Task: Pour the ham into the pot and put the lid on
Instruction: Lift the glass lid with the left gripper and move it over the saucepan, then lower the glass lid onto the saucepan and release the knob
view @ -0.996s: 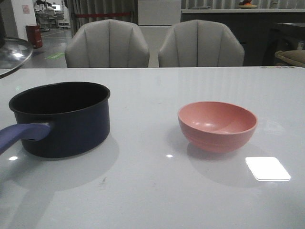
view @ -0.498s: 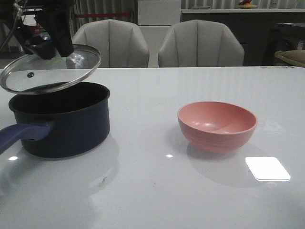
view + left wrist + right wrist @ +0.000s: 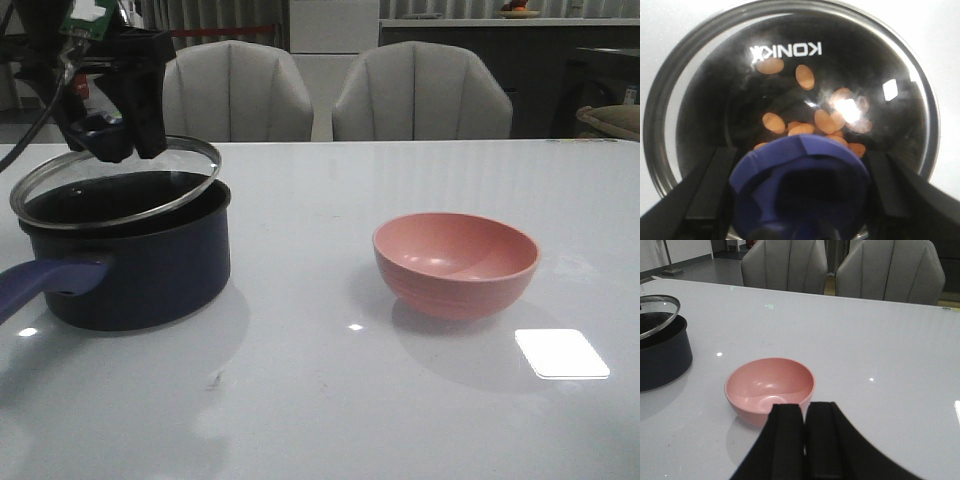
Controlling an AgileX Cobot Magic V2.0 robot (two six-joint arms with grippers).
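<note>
At the left of the front view the pot (image 3: 130, 255) stands on the pale glossy surface (image 3: 320, 400), its long purple-blue handle (image 3: 45, 283) running off toward the lower left edge of the frame. The left gripper (image 3: 118, 128) comes down from the upper left corner and is clamped on the dark-blue knob (image 3: 100, 132) of the lid (image 3: 118, 183), its black fingers (image 3: 710, 187) pressed against either side of the knob in the left wrist view. The lid sits tilted over the mouth of the pot, its right side higher than its left, with its steel rim close to the pot's rim; whether the two rims touch anywhere cannot be told. Through the glass in the left wrist view the ham (image 3: 810, 117) shows as scattered orange bits on the black bottom of the pot, below mirrored white lettering on the lid. The pink bowl (image 3: 456, 262) stands right of centre in the front view, well apart from the pot, upright and with nothing visible inside. In the right wrist view the right gripper (image 3: 805, 445) fills the lower middle of the frame, its two dark fingers close together with a narrow gap between them, hovering near the bowl on the camera's side. Two grey chairs (image 3: 420, 92) stand behind the far edge of the surface.
</note>
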